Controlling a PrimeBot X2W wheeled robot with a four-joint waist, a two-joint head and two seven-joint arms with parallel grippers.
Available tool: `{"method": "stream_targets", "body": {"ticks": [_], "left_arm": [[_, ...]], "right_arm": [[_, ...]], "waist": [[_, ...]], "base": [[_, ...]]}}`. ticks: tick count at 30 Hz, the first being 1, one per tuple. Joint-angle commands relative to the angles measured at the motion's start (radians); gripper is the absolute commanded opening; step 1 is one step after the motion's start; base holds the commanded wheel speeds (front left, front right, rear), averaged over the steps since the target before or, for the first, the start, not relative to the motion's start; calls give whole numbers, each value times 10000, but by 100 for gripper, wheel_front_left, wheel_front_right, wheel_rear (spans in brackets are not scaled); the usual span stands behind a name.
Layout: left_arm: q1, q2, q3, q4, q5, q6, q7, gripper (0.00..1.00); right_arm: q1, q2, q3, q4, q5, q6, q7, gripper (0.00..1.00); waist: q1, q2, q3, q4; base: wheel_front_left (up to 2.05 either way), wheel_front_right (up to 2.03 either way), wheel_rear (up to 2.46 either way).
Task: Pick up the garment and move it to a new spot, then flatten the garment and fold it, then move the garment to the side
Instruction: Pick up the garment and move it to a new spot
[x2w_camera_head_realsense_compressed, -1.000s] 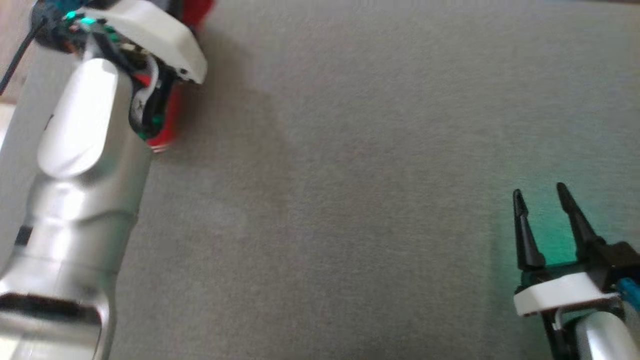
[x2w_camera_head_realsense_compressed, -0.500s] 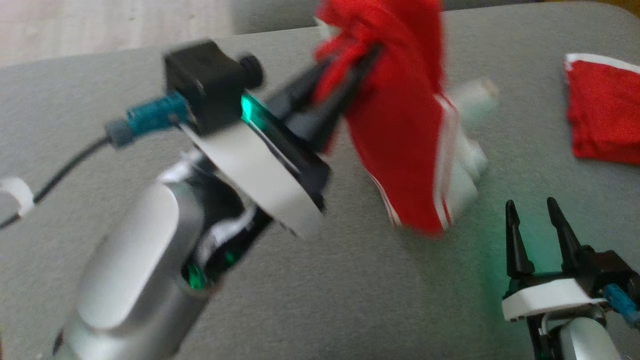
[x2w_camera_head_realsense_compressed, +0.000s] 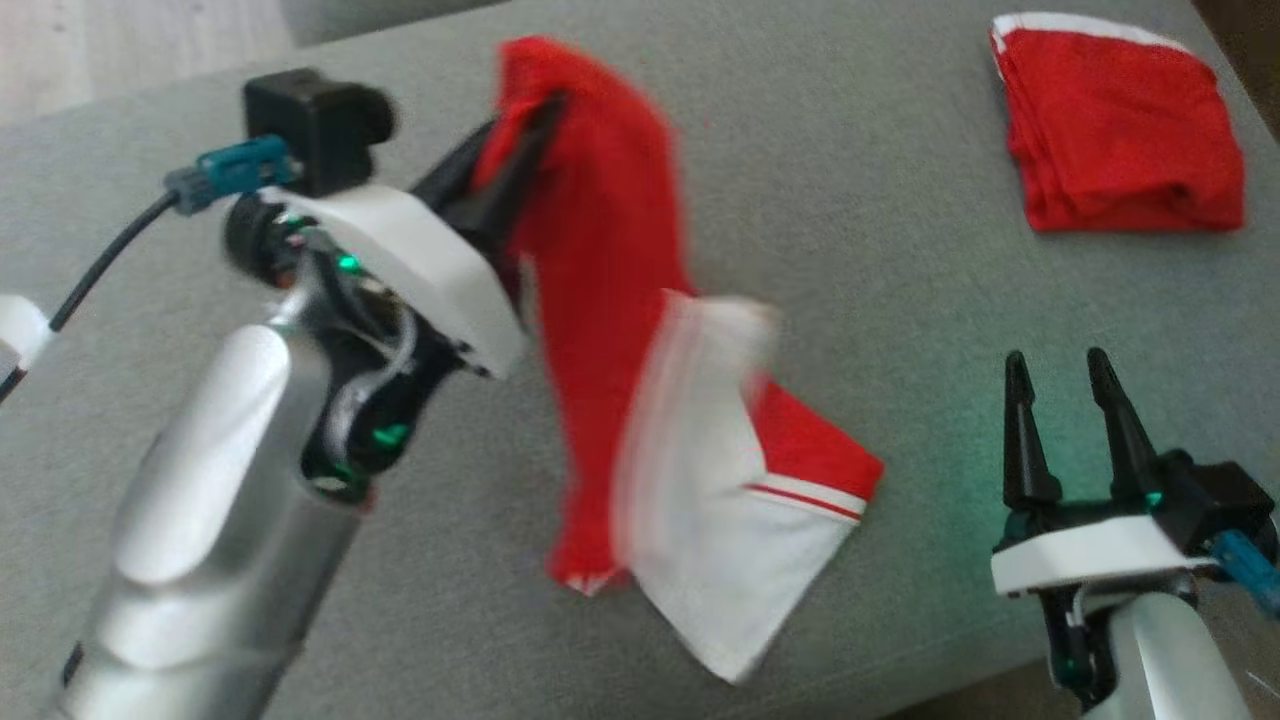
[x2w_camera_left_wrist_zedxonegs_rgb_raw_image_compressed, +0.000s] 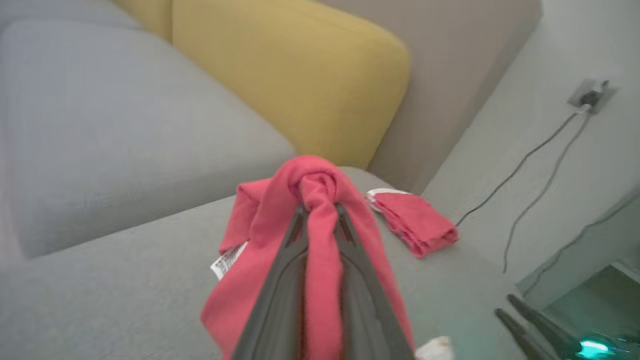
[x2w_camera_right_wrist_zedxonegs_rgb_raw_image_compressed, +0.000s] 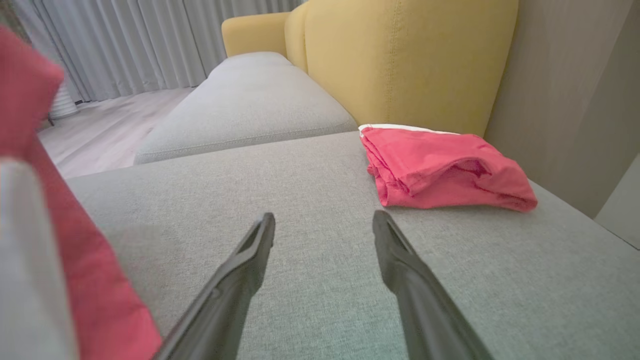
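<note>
A red and white garment hangs from my left gripper, which is shut on its bunched top. Its white lower part trails onto the grey sofa seat. In the left wrist view the red cloth is pinched between the two fingers and wraps over their tips. My right gripper stands open at the lower right, empty, a little to the right of the hanging cloth. The right wrist view has the garment's edge at its left, beside the open fingers.
A second red garment lies folded at the far right of the seat, also in the right wrist view. Yellow back cushions stand behind it. A wall socket with cables and wooden floor lie beyond the sofa's edges.
The head camera has swung, bringing the garment and folded pile into view. My left gripper has carried the garment leftward, and its lower part now drapes on the seat. The right gripper stays open.
</note>
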Motion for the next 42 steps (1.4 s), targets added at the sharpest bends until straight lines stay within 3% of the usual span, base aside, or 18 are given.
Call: {"method": "stream_targets", "body": {"ticks": [1,7,9,11,12,13,16,21,27,29,37,42], "left_arm": [[-557,371,599,388,244,47,-335,0],[-1180,476,734,3382,1170,80,-1800,0],[-1290,464,737,3826,1327,113,-2096,4],[-1438,422,710,4633,1553,126,-2609,31],[-1467,364,713,4976,1577,118,-2810,90],[-1473,308,696,5286,1588,96,-2957,100],[-1416,276,538,5936,1773,37,-3352,100],[-1022,454,491,6188,2283,388,-4631,100],[619,370,746,5220,2321,985,-6455,100],[1788,215,906,4504,2197,1378,-7060,100],[4693,-180,1328,2770,2565,2319,-7586,100],[5947,-386,1502,2001,3569,2315,-7596,100]], "right_arm": [[-378,-36,303,-325,113,71,-136,100],[-585,-35,437,-259,233,71,-136,100],[-608,-35,452,-248,235,71,-136,100],[-642,-35,473,-222,236,71,-137,100],[-645,-35,476,-207,229,71,-137,100],[-636,-35,464,-195,217,71,-137,100],[-550,-34,360,-166,150,71,-137,100],[-382,-34,181,-186,9,71,-137,100],[35,-34,-12,-216,-156,71,-137,100],[328,-34,-145,-241,-247,71,-137,100],[989,-34,-351,-252,-404,71,-137,100],[1280,-34,-469,-128,-396,71,-137,100]], "waist": [[-1,-1,302,-289],[-1,-1,590,-555],[-1,-1,615,-578],[-1,-1,622,-613],[-1,-1,608,-618],[-1,-1,580,-608],[-1,-1,414,-502],[-1,-1,-6,-195],[-1,-1,-758,297],[-1,-1,-1101,605],[-1,-1,-1764,1452],[-1,-1,-2031,1999]], "base": [[0,0,0],[0,0,0],[0,0,0],[0,0,0],[0,0,0],[0,0,0],[0,0,0],[0,0,0],[0,0,0],[0,0,0],[0,0,0],[0,0,0]]}}
